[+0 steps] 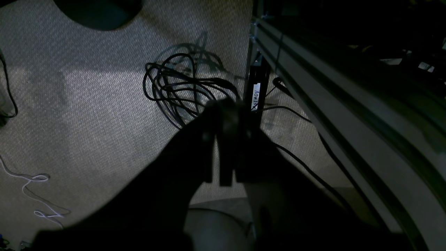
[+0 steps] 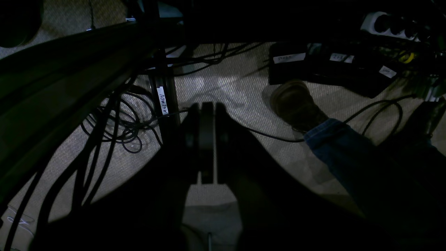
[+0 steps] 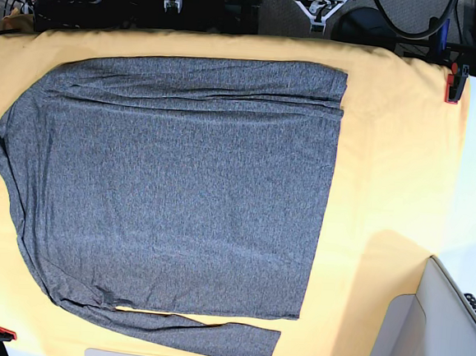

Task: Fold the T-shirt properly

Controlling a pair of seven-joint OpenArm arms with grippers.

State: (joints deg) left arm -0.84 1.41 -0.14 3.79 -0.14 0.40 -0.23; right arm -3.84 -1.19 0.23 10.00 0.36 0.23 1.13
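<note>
Spread flat on the yellow table cloth (image 3: 396, 157), the heather-grey T-shirt (image 3: 180, 182), covering most of the table, with one long sleeve folded along the far edge and the other lying along the near edge (image 3: 209, 334). Nowhere near either claw: both hanging off the table, down beside its frame, pointing at the carpeted floor (image 1: 87, 104). Left claw (image 1: 224, 115) pressed fully together, gripping nothing; just beyond its tips a loose coil of black cable (image 1: 177, 87) and a black post bearing a white label (image 1: 256, 96), with the table's metal rail (image 1: 331, 104) running off to its right. Right claw (image 2: 206, 116) likewise closed tight and empty; to its left the same labelled post (image 2: 162, 101) and tangled cables (image 2: 115, 129), to its right a brown shoe (image 2: 296, 101) and a blue-jeaned leg (image 2: 334, 146), beyond these black labelled boxes (image 2: 313, 66) on the floor.
</note>
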